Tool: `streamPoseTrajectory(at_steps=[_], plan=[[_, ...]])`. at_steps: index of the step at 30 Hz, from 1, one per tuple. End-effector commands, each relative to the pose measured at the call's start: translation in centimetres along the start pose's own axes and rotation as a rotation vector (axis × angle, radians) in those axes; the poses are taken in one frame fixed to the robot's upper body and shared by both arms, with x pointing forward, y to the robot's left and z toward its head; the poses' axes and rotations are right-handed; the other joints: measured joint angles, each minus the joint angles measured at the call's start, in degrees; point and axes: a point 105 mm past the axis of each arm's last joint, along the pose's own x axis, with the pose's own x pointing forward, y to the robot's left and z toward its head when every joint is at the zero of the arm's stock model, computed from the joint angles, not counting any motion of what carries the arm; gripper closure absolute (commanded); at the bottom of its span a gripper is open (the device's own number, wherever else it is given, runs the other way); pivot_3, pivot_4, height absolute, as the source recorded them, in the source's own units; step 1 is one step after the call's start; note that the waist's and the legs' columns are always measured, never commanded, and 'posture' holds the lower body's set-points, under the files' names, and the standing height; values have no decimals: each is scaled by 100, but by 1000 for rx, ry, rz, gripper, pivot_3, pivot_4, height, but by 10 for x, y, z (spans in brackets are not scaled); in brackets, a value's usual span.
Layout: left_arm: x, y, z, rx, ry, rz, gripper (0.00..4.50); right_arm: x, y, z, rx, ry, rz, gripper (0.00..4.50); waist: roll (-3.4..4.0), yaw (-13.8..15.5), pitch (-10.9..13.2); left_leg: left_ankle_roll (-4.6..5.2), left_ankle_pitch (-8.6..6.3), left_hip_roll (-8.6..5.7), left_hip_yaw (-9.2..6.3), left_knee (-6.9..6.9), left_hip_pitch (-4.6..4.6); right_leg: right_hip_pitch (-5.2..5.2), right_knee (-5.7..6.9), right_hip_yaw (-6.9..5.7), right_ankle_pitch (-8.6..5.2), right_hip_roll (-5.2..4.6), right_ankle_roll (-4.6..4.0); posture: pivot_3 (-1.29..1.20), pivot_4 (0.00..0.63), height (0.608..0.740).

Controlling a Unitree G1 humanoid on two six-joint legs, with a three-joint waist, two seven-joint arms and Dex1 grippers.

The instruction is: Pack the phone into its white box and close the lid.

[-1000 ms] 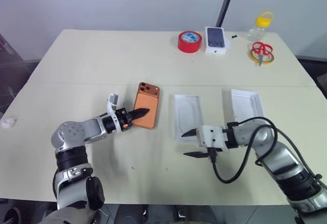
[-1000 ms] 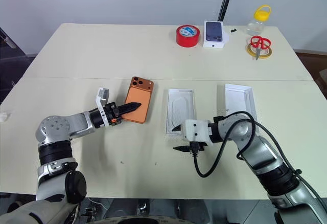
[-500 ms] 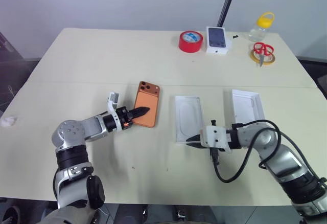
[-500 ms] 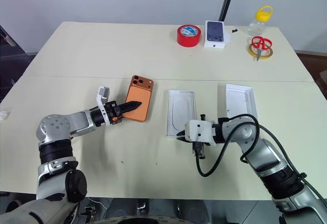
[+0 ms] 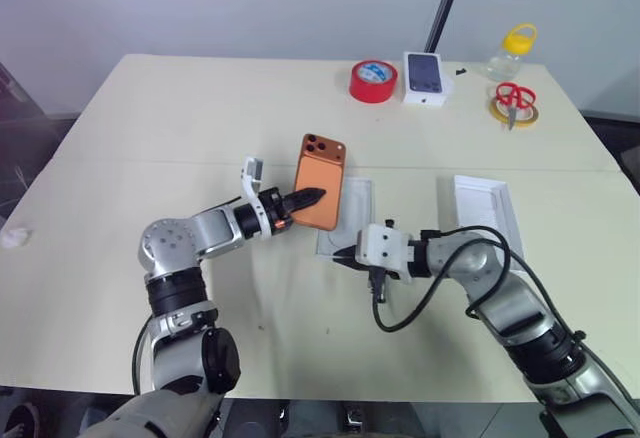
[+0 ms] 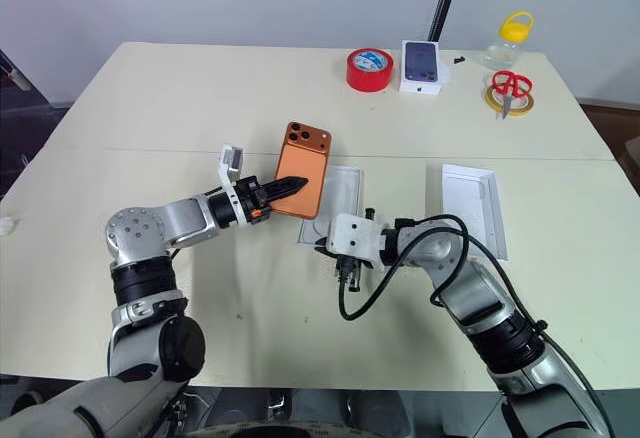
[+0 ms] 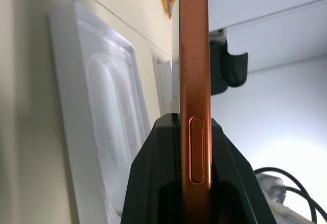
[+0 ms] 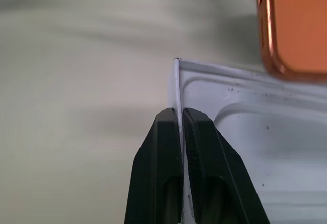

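Orange-copper phone now raised over the white box, formerly tabled.

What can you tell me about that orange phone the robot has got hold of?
The slim orange-copper metallic smartphone has rounded corners, a raised dark three-lens camera cluster at its far corner, and a long side button. Its back faces up. The left gripper holds it, shut on its near end, lifted off the cream table and partly over the shallow white cardboard box tray. The right gripper pinches that tray's wall. Nothing else touches the phone.
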Motion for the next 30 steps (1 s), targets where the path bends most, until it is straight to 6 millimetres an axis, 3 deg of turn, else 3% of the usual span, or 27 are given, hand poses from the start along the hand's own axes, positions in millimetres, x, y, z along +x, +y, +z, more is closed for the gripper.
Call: streamPoseTrajectory(at_steps=[1, 2, 5, 9, 11, 13, 16, 18, 20, 24, 30], plan=[[2, -12, -2, 26, -3, -48, 4383, 1, 4, 18, -26, -55, 25, 4212, 0, 6, 0, 0, 0, 0, 0, 1, 0, 0, 0, 0, 0, 0, 0, 0, 150, 740], [2, -10, -4, 23, -2, -44, 4383, 0, 6, 17, -8, -54, 38, 4212, 0, 6, 0, 0, 0, 0, 0, 2, 0, 2, 0, 0, 0, 0, 0, 0, 150, 740], [3, -9, -8, 19, 2, -41, 4383, -4, 4, 18, 2, -66, 35, 3378, 0, 6, 0, 0, 0, 0, -1, 6, 0, 5, 0, 0, 0, 0, 0, 0, 150, 740], [5, -9, -12, 12, 8, -46, 4383, -14, 0, 42, 12, -180, 20, 1369, -2, 8, 1, 1, 0, -1, -1, 6, 1, 6, 1, 0, 0, 0, 0, 0, 150, 740], [5, -9, -17, 12, 16, -46, 4383, -24, -4, 54, 86, -262, 3, 1369, -1, 4, 1, 1, 0, -1, -3, 5, 1, 6, 1, -1, 0, 0, 0, 0, 150, 740], [4, -9, -26, 7, 38, -43, 4383, -39, -1, 51, 148, -276, 15, 1369, -2, 15, 1, 1, 0, -1, -3, 4, 1, 8, 0, -1, 0, 0, 0, 0, 150, 740], [3, -7, -33, 0, 54, -36, 4383, -57, 6, 22, 129, -136, 37, 1369, -3, 37, 2, 8, -4, -2, -6, 5, 2, 17, -8, -4, -3, -2, 5, 0, 150, 740], [5, -5, -35, -6, 59, -23, 4383, -71, -6, 3, 122, -61, -24, 1369, -5, 21, 3, 25, -14, -4, -6, 6, 2, 19, -11, -4, -3, -4, 5, 0, 150, 740], [7, -3, -36, -12, 59, -16, 4383, -80, -20, -3, 125, -48, -85, 1369, -5, -13, 3, 36, -20, -4, -5, 10, 6, 20, -9, -3, -1, -3, 3, 0, 150, 740], [12, -1, -41, -6, 82, -11, 4383, -82, -36, -6, 116, -45, -139, 1369, -5, 1, 3, 38, -6, -2, -10, 6, 16, 23, 2, -3, 3, 4, -2, 0, 150, 740], [19, 4, -47, -13, 93, 9, 4383, -72, -31, -3, 90, -57, -136, 1369, -5, 17, 3, 26, 1, -2, -12, 4, 9, 21, 0, -3, 1, 8, 0, 0, 150, 740]])
